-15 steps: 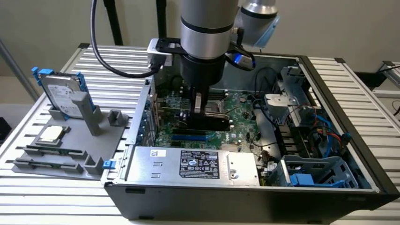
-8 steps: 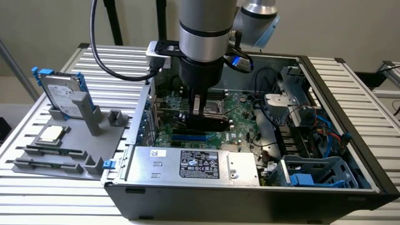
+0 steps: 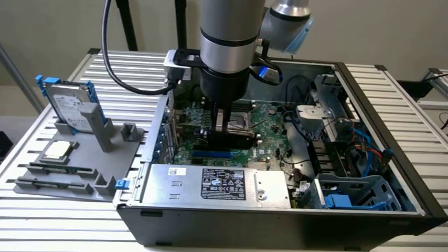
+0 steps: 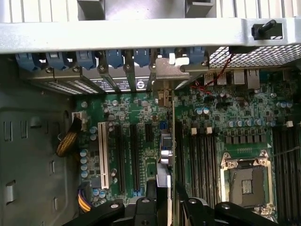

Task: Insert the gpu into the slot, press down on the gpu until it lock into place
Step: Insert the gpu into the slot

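Observation:
The gpu (image 3: 234,139) is a small black card held upright inside the open computer case, low over the green motherboard (image 3: 269,126). My gripper (image 3: 230,131) reaches straight down from the arm and is shut on the card's top edge. In the wrist view the gpu (image 4: 164,155) appears edge-on as a thin strip running to its silver bracket (image 4: 165,70) at the case's rear wall, with my gripper (image 4: 167,205) clamped on either side of it. The slot (image 3: 210,155) shows as a bright-blue strip just under the card's near edge. Whether the card sits in it I cannot tell.
A silver power supply (image 3: 217,184) fills the case's front. Black expansion slots (image 4: 134,155) and a white one (image 4: 102,155) lie beside the card, with the CPU socket (image 4: 247,181) on its other side. A blue-framed drive (image 3: 70,105) stands on a grey fixture at the exterior view's left.

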